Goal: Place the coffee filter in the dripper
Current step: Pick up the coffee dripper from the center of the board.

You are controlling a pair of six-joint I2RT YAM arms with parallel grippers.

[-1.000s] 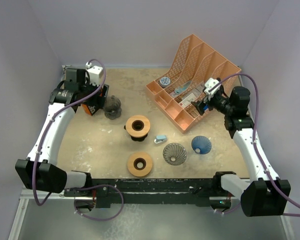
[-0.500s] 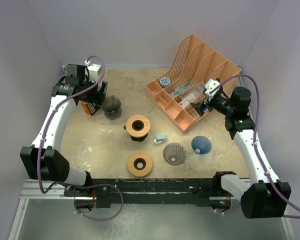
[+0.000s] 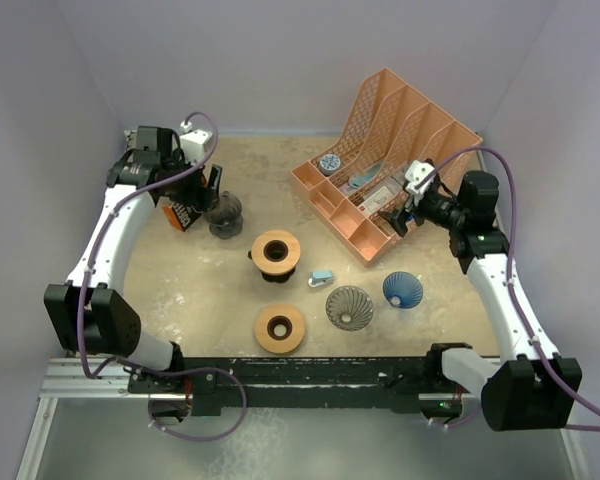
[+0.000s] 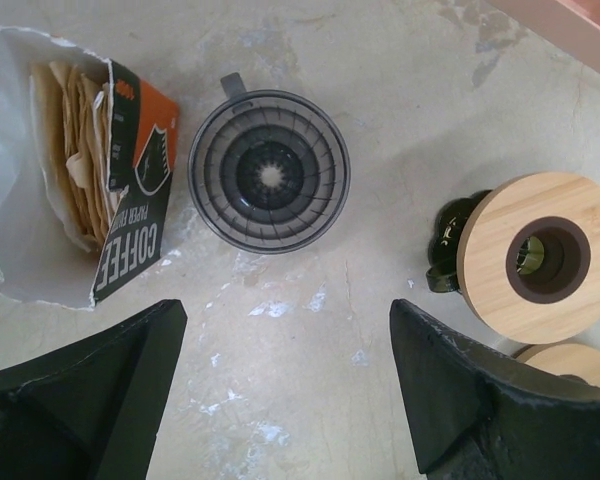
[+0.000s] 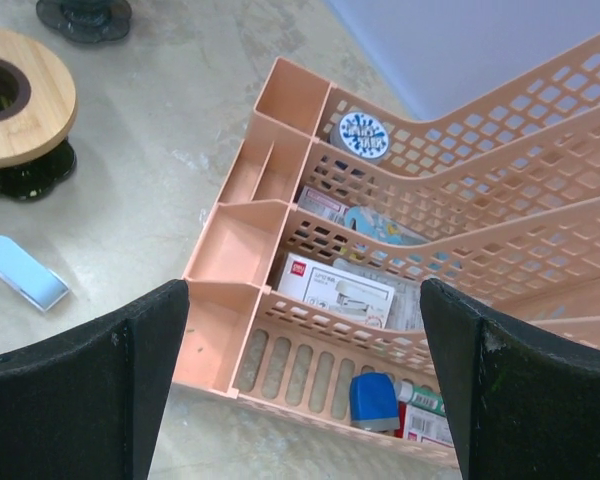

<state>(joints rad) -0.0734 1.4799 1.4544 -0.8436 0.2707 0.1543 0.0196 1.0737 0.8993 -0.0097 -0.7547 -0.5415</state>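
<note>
Nothing is done yet: the coffee filters [image 4: 70, 140] are seen in their box [image 4: 130, 235] beside the empty dripper [image 4: 269, 177], with the left hand [image 4: 285, 320] (and the right hand [image 5: 305, 290]) spread wide, grasping nothing.

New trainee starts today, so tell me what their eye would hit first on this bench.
The big peach desk organiser at far right, holding small stationery, dominates the scene. At far left, the left claw hangs open above a torn-open box of paper filters and the smoky dripper beside it. Two bamboo-topped stands sit in the middle.
</note>
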